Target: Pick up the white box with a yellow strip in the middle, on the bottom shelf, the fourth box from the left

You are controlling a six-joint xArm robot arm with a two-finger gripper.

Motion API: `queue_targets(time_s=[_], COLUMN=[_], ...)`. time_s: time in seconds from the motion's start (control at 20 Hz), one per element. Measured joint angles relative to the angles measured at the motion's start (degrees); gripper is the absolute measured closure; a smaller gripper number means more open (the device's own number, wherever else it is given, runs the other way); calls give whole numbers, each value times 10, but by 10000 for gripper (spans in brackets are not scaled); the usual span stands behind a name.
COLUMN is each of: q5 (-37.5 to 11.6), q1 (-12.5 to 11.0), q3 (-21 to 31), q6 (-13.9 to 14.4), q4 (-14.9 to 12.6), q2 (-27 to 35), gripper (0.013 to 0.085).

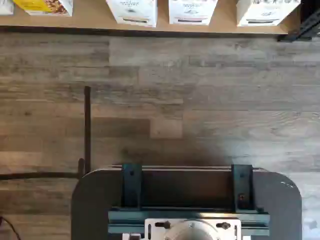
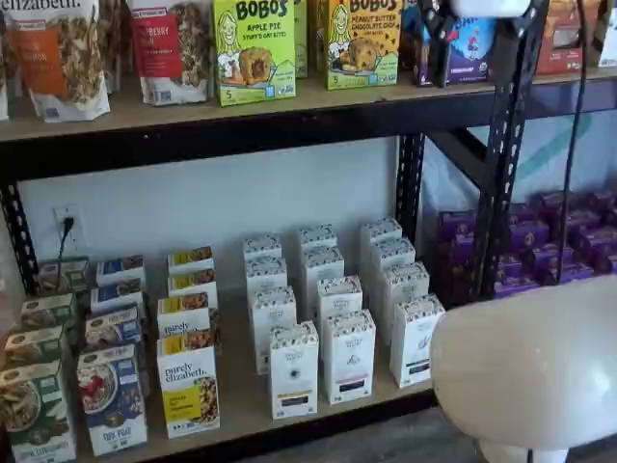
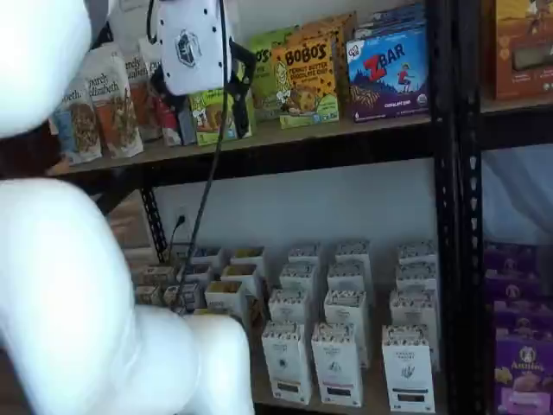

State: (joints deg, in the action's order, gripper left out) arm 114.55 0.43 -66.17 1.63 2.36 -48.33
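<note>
The white box (image 2: 294, 371) with a short yellow strip stands at the front of its row on the bottom shelf (image 2: 241, 410), right of the purely elizabeth box (image 2: 189, 384). It also shows in a shelf view (image 3: 288, 361) and in the wrist view (image 1: 132, 11), at the edge of the shelf board (image 1: 90, 22). My gripper (image 3: 200, 82) hangs high in front of the upper shelf, far above the white box and apart from it. It also shows in a shelf view (image 2: 442, 43). Its black fingers stand apart.
White cartons with dark strips (image 2: 349, 357) stand right of the white box. Green and blue boxes (image 2: 111, 397) stand at the left, purple boxes (image 2: 540, 241) beyond a black upright (image 2: 501, 164). My white arm (image 3: 78, 285) fills one side. A dark mount with teal brackets (image 1: 187, 200) hangs over wooden floor (image 1: 200, 100).
</note>
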Motion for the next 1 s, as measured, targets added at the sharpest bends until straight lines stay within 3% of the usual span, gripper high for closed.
queue_targets(time_s=[0.05,0.3,0.75,1.0], q5=[-18,-25,-45,-77], q1=[-22,-25,-1,30], q3=[13,22,46,82], q6=[-12,-16,3,29], q4=[23,26,15,5], q2=[-13,-20,-29,-43], gripper=[130,130,130,130])
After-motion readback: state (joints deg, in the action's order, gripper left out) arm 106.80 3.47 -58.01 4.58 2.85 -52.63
